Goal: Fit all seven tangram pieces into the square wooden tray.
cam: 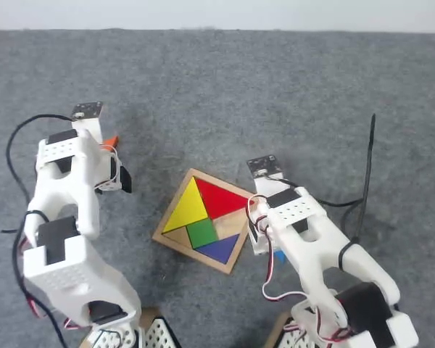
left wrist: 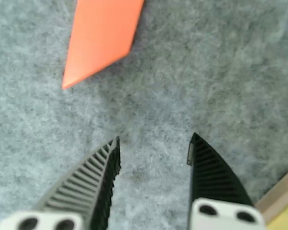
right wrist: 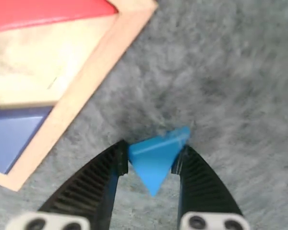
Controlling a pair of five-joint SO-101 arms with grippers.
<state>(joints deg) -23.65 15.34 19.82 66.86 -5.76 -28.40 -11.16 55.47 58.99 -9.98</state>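
- Tangram pieces: the light blue triangle [right wrist: 156, 163], smooth and flat, is pinched between the ribbed black fingers of the right gripper [right wrist: 153, 147], over fuzzy grey felt [right wrist: 240, 72] just beside the pale rim of the square wooden tray [right wrist: 101, 67].
- Left gripper [left wrist: 155, 139]: claw spread, nothing between. The orange piece [left wrist: 103, 36] lies beyond its tips, apart.
- High view, tray holds: yellow triangle [cam: 185, 206], red triangle [cam: 219, 197], green square [cam: 201, 232], dark blue piece [cam: 217, 249]. Bare wood lies between red and blue.
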